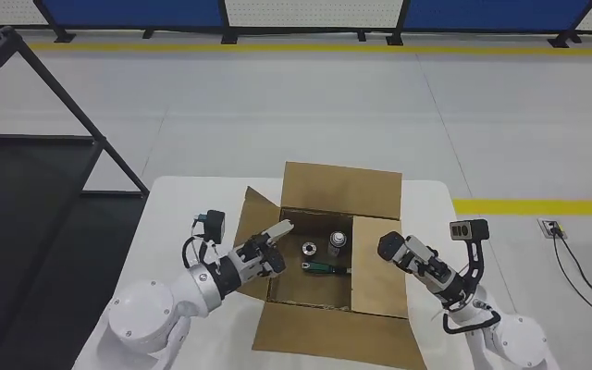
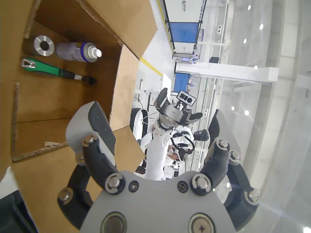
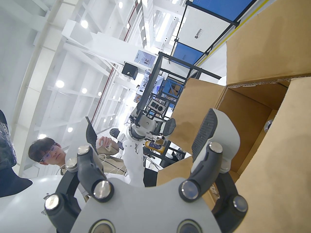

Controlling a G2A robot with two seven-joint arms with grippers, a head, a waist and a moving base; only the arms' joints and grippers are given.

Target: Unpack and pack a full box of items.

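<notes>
An open cardboard box (image 1: 339, 191) stands on the white table (image 1: 178, 211) with its flaps spread. Inside lie a silver metal cylinder (image 1: 307, 248) (image 2: 43, 45), a spray can (image 1: 337, 243) (image 2: 76, 51) and a green-handled tool (image 1: 321, 268) (image 2: 52, 70). My left gripper (image 1: 270, 248) (image 2: 158, 128) hangs open and empty over the box's left flap (image 1: 252, 231). My right gripper (image 1: 393, 248) (image 3: 148, 132) hangs open and empty above the right flap (image 1: 379, 268). In the right wrist view only a sliver of the metal cylinder (image 3: 268, 125) shows inside the box (image 3: 257, 56).
A black metal frame (image 1: 55, 139) stands off the table's left side. The near flap (image 1: 333, 338) lies flat toward the robot, the far flap (image 1: 340, 190) is folded outward, away from it. Bare tabletop lies left of the box.
</notes>
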